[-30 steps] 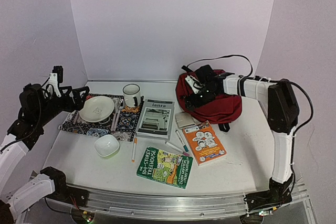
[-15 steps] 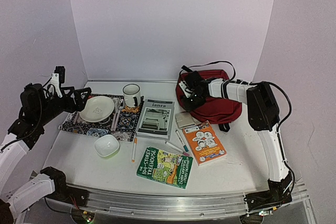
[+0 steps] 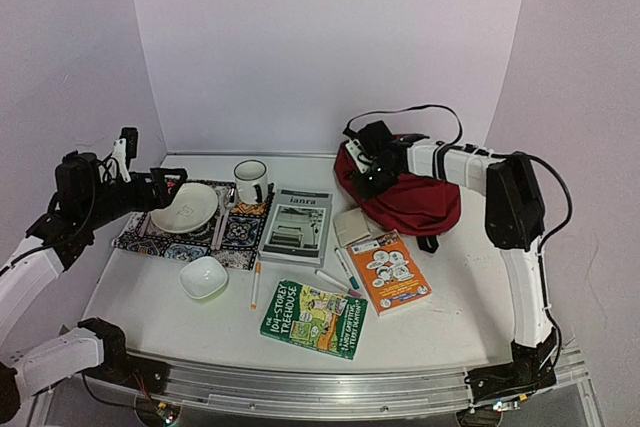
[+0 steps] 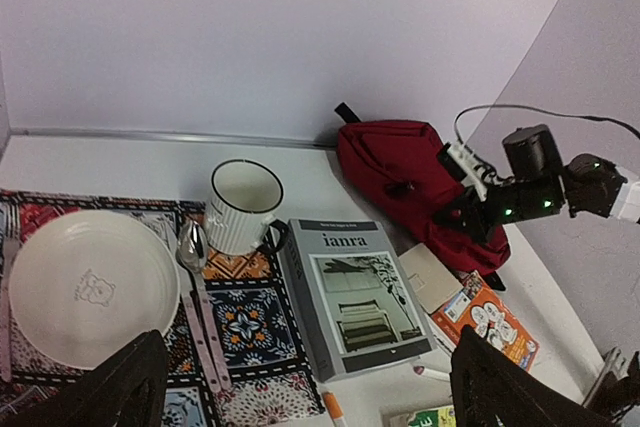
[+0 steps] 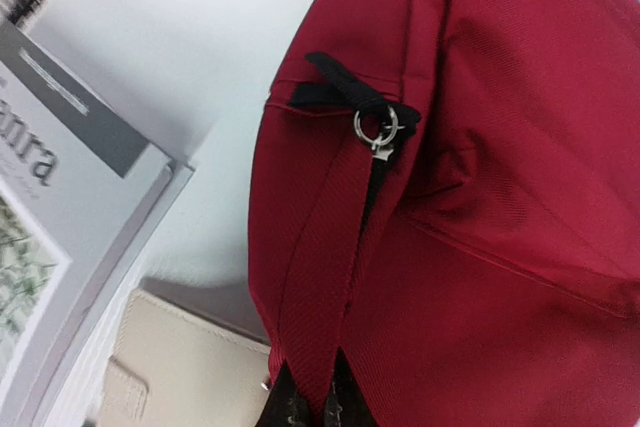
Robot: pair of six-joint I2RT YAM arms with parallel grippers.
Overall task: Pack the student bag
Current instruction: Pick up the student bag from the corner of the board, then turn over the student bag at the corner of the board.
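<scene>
The student bag (image 3: 422, 199) is a dark red backpack lying at the back right of the table, also seen in the left wrist view (image 4: 395, 162). My right gripper (image 3: 368, 175) is at its left edge. In the right wrist view its jaws (image 5: 313, 409) are shut on a raised fold of the bag's red fabric (image 5: 330, 277), just below the black zipper pull with a metal ring (image 5: 378, 131). My left gripper (image 3: 163, 187) hovers over the placemat at the left. It is open, its dark fingers (image 4: 112, 387) wide apart with nothing between them.
A grey book (image 3: 296, 225), a beige case (image 3: 352, 226), an orange book (image 3: 391, 272) and a green book (image 3: 314, 319) lie mid-table with pens (image 3: 346, 269). A mug (image 3: 250, 181), plate (image 3: 184, 207), spoon (image 4: 193, 247) and patterned placemat (image 3: 240, 235) are at the left, and a white bowl (image 3: 204, 277) sits nearer.
My right gripper went from open to shut, pinching the bag's fabric at its left edge. The left arm shifted slightly to the right.
</scene>
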